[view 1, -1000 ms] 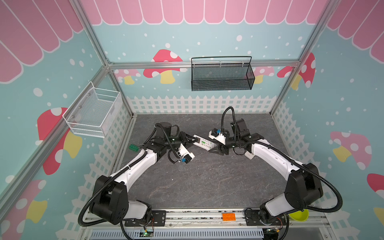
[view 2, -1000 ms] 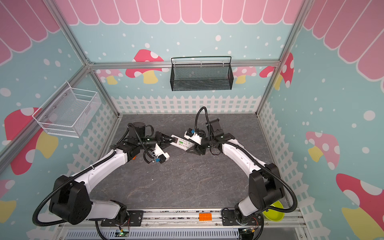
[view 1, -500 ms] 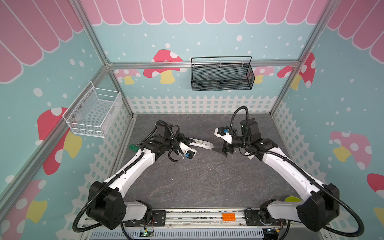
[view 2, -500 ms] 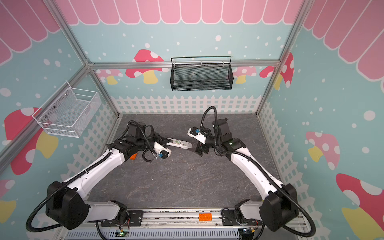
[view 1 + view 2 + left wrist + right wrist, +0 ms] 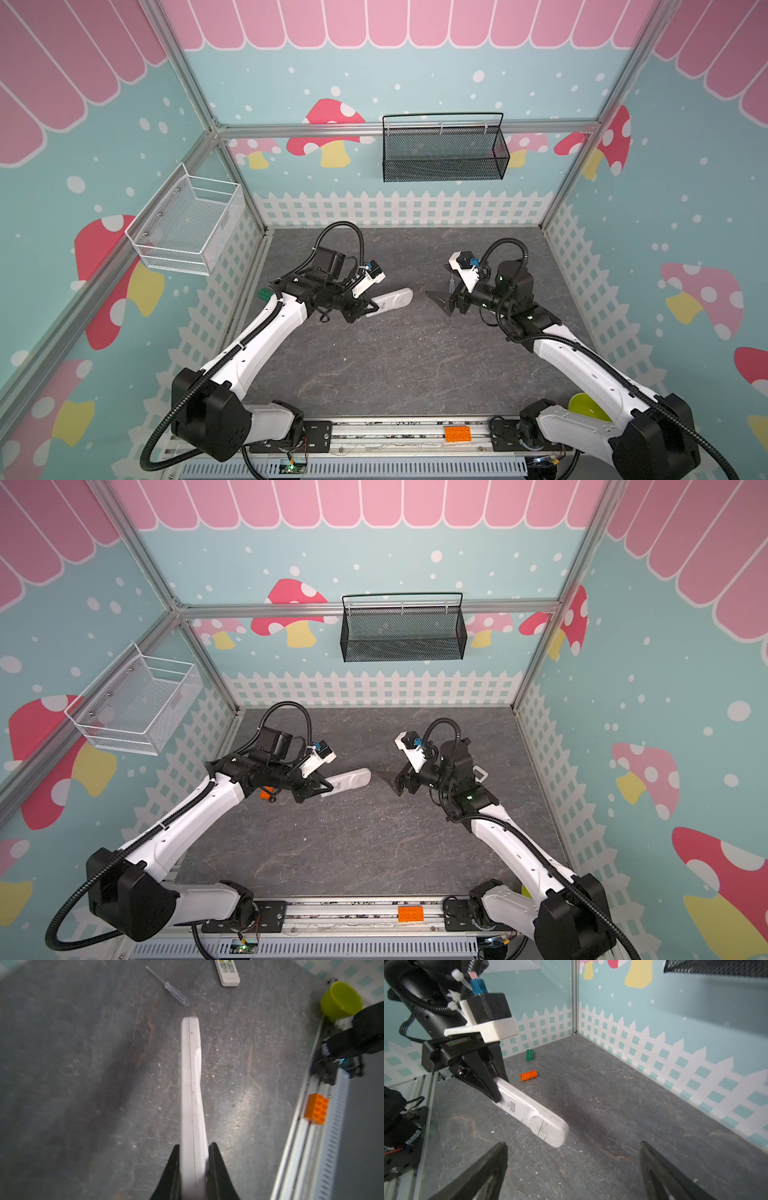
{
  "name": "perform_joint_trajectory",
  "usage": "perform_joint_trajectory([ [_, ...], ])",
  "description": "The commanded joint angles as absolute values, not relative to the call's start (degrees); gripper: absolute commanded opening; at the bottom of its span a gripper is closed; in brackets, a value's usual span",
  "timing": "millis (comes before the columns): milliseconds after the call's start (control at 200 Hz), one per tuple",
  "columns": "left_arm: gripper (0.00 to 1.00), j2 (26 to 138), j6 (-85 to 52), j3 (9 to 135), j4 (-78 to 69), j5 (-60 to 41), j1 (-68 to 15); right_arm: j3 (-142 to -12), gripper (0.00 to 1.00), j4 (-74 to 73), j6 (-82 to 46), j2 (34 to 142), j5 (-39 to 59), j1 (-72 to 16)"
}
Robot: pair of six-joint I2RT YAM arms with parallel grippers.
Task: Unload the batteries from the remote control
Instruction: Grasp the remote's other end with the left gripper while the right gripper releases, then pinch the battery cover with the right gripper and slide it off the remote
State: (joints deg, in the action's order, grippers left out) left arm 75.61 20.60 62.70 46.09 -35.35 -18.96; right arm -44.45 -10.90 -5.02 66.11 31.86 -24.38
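Observation:
My left gripper (image 5: 365, 309) is shut on one end of a white remote control (image 5: 390, 301), held well above the dark table in both top views. In the left wrist view the remote (image 5: 191, 1095) stands edge-on between the black fingers (image 5: 216, 1165). The right wrist view shows the remote's (image 5: 529, 1111) back with a printed label and a closed cover. No batteries show; they are hidden. My right gripper (image 5: 446, 301) hangs open a short way to the right of the remote's free end, with nothing between its fingers (image 5: 483, 1169).
A second white remote (image 5: 228, 970) and a clear-handled screwdriver (image 5: 168, 986) lie on the table near the right arm. A green brick (image 5: 530, 1055) and an orange brick (image 5: 528, 1075) lie by the left wall. A yellow-green bowl (image 5: 340, 999) sits at the front right.
My right gripper has opened, let go of the remote and drawn back to the right. The left gripper has kept the remote and rolled it so its back faces up.

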Motion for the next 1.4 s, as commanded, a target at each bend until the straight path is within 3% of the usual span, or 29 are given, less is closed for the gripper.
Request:
perform_joint_trajectory([
  [0,0.00,73.7,4.3,56.8,39.7,-47.2,-13.3,-41.0,0.99,-17.6,-15.0,69.5,35.3,-24.3],
  [150,0.00,74.9,4.0,51.5,34.8,-51.7,-13.9,-34.0,0.88,-26.8,-24.5,75.1,38.6,-24.5],
  [345,0.00,77.2,4.7,47.3,31.9,-53.1,-15.0,-27.3,0.85,-38.5,-33.6,80.8,39.3,-26.2],
  [675,0.00,78.8,2.9,45.6,28.6,-52.8,-16.2,-32.5,0.79,-44.8,-35.6,94.6,44.6,-30.6],
  [941,0.00,79.0,3.1,46.0,28.6,-52.2,-16.2,-34.1,0.78,-47.9,-36.3,98.6,46.2,-30.7],
  [1391,0.00,79.6,2.7,46.3,28.0,-52.3,-16.4,-35.1,0.55,-48.4,-36.1,100.9,46.5,-31.0],
])
